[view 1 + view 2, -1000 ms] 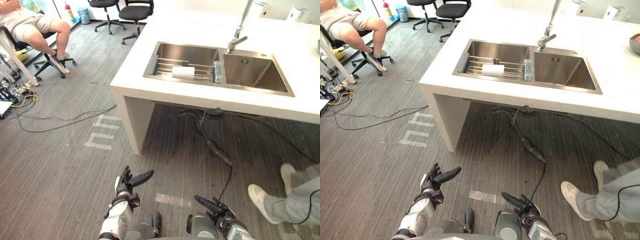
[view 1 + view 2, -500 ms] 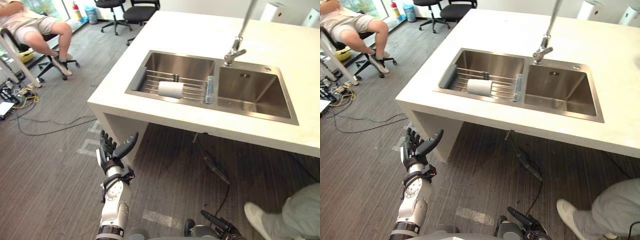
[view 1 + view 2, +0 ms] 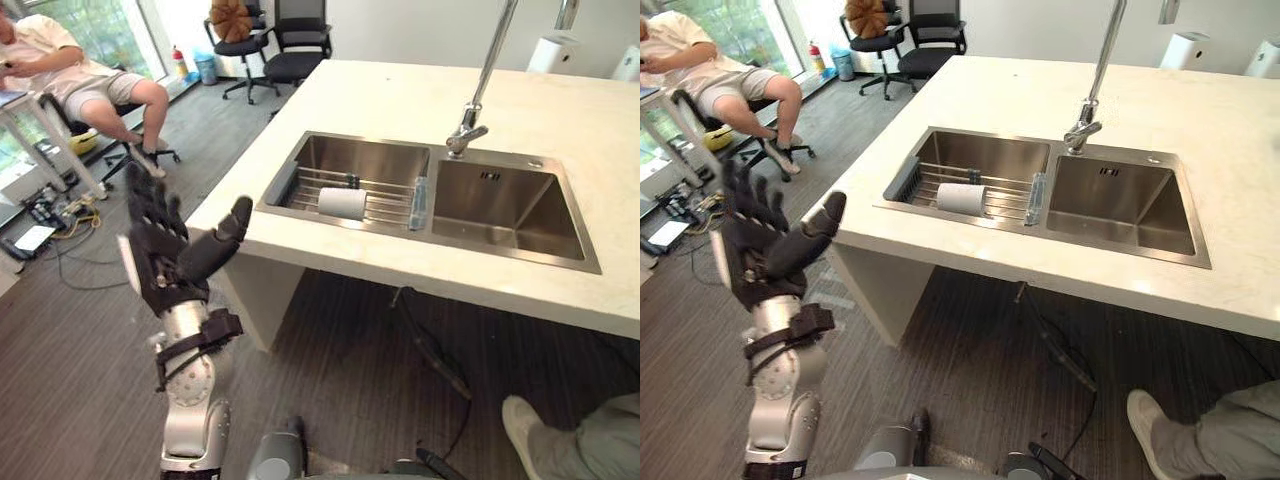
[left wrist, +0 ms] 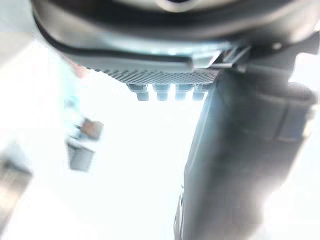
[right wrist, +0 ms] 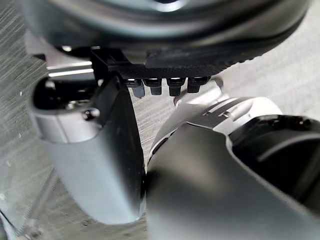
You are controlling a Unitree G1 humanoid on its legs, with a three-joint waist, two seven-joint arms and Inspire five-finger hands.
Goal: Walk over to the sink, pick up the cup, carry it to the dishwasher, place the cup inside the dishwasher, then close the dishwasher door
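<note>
The left hand (image 3: pixel 165 255) is held up high on its silver-grey arm, at the left of the tabletop (image 3: pixel 400 95), with the palm turned toward the sink (image 3: pixel 545 210). Its fingers (image 3: pixel 150 205) stand straight and spread, the thumb points out toward the near corner of the tabletop, and the hand is released and holds nothing. The right hand (image 5: pixel 200 50) shows in its own wrist view, low above the grey carpet floor (image 3: pixel 80 350), and there one cannot tell if it is released or clenched. The cup (image 3: pixel 343 203) is white and lies on its side on the wire rack (image 3: pixel 390 200), which sits across the left basin of the steel sink. The cup is well apart from the left hand, and the corner and the front edge of the tabletop lie between them. A small dark thing (image 3: pixel 351 182) stands on the rack just behind the cup. The faucet (image 3: pixel 470 125) rises behind the wall between the two basins, and the right basin has nothing in it. Under the tabletop some dark cables (image 3: pixel 430 345) run on the floor. A person (image 3: pixel 90 85) sits on a chair at the far left, and two black office chairs (image 3: pixel 295 45) stand past the far end of the tabletop. At the lower right a second person's shoe (image 3: pixel 525 430) and grey trouser leg show beside the tabletop.
</note>
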